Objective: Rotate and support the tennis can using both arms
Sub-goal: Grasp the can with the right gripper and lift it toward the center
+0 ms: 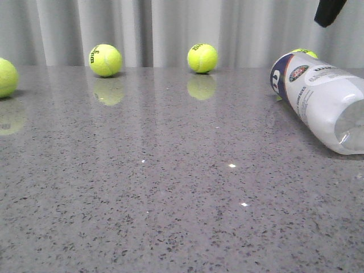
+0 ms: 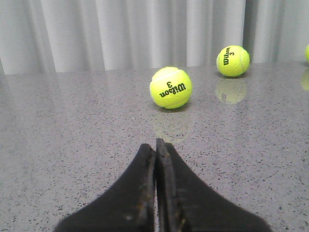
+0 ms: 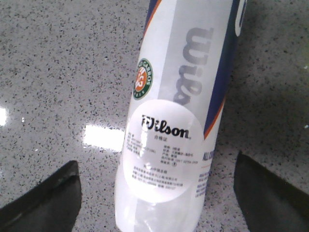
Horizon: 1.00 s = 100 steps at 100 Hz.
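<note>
The tennis can (image 1: 321,99) lies on its side at the right of the grey table, its clear end toward the front right. In the right wrist view the can (image 3: 178,121) shows its Wilson label and round badge. My right gripper (image 3: 157,159) is open above it, with one finger on each side of the can and not touching it. A black part of the right arm (image 1: 329,11) shows at the top right of the front view. My left gripper (image 2: 155,150) is shut and empty, low over bare table, and is out of the front view.
Yellow-green tennis balls lie at the far left (image 1: 5,77), back left (image 1: 105,60) and back middle (image 1: 202,58), and one sits behind the can (image 1: 307,53). Two balls (image 2: 171,87) (image 2: 233,61) lie ahead of the left gripper. A grey curtain (image 1: 182,28) closes the back.
</note>
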{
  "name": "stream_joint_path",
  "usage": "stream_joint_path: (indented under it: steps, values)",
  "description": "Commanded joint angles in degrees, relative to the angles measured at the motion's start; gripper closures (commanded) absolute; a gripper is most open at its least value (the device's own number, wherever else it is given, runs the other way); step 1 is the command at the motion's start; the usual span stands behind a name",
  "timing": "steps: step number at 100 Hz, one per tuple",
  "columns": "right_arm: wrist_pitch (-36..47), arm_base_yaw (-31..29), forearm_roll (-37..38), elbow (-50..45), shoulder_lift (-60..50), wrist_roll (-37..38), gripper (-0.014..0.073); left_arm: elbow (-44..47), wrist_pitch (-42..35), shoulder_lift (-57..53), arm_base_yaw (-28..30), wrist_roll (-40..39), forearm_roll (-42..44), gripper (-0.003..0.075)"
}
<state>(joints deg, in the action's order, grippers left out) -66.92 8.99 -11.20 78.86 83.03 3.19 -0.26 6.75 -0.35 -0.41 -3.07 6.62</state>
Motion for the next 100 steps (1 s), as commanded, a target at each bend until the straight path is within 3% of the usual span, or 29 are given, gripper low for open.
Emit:
stream_joint_path:
  steps: [1,18,54,61,78,100]
  values:
    - [0.9,-0.08,-0.65,2.75,0.93,-0.43,-0.0039,2.75,-4.21,-2.17,0.24,-0.29,-0.03,0.0741]
    - [1.59,-0.18,2.35,2.94,4.94,0.6,-0.0039,2.75,-4.21,-2.17,0.24,-0.29,-0.03,0.0741]
    - [3.14,-0.18,0.59,2.94,10.88,0.53,-0.003,2.75,-4.21,-2.17,0.24,-0.29,-0.03,0.0741]
    - [3.14,-0.18,0.53,2.99,11.0,0.39,0.0024,2.75,-4.21,-2.17,0.24,-0.29,-0.03,0.0741]
    - [2.7,-0.12,0.53,3.24,11.0,-1.03,0.0301,2.75,-4.21,-2.17,0.24,-0.29,-0.03,0.0741]
    - [-0.05,2.83,0.48,12.06,10.88,-9.77,0.0326,2.75,-4.21,-2.17,0.24,-0.29,-0.03,0.0741]
